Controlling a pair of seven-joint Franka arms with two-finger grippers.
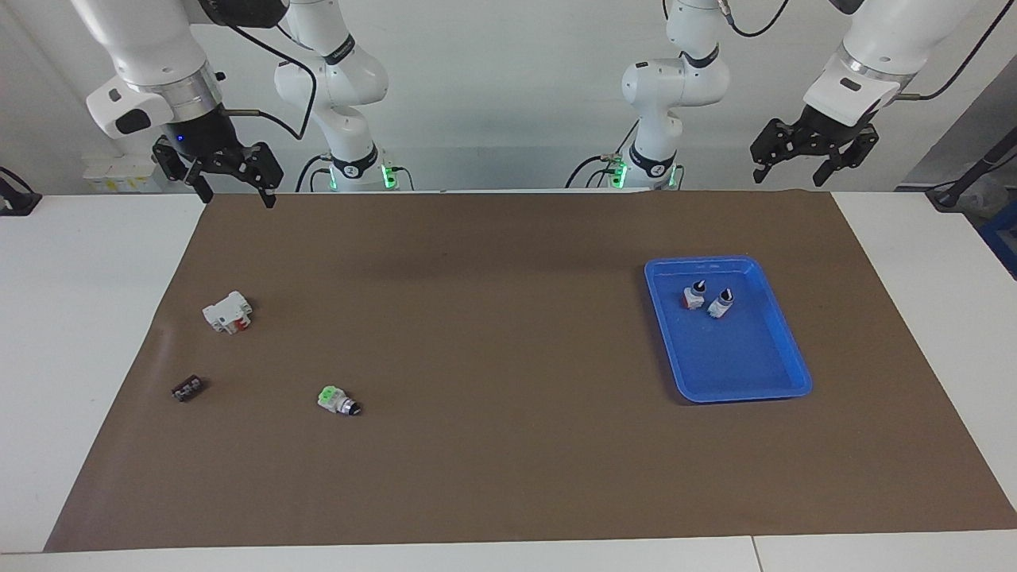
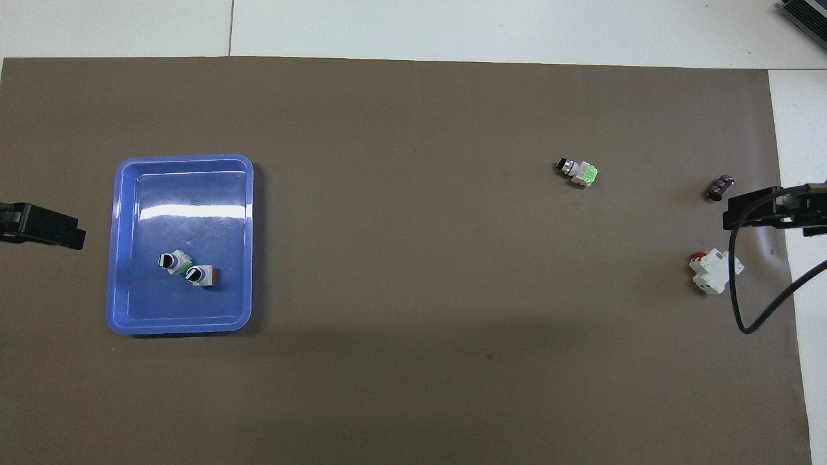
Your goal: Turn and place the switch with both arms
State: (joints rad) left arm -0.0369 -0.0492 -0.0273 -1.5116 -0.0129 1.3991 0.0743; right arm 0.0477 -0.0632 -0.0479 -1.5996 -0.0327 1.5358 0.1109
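Note:
The switch (image 1: 338,400) with the green block lies on its side on the brown mat (image 1: 493,334), toward the right arm's end of the table; it also shows in the overhead view (image 2: 578,171). My right gripper (image 1: 236,193) is open and empty, raised about midway between the mat's front and back at its own end, well apart from the switch. My left gripper (image 1: 790,176) is open and empty, raised at the left arm's end, about as far from the robots as the blue tray (image 1: 727,262). Both arms wait.
The blue tray (image 2: 184,157) holds two similar switches, one with a red block and one with a green block. A larger white-and-red blocky part (image 1: 228,311) and a small dark part (image 1: 187,388) lie on the mat near the right arm's end.

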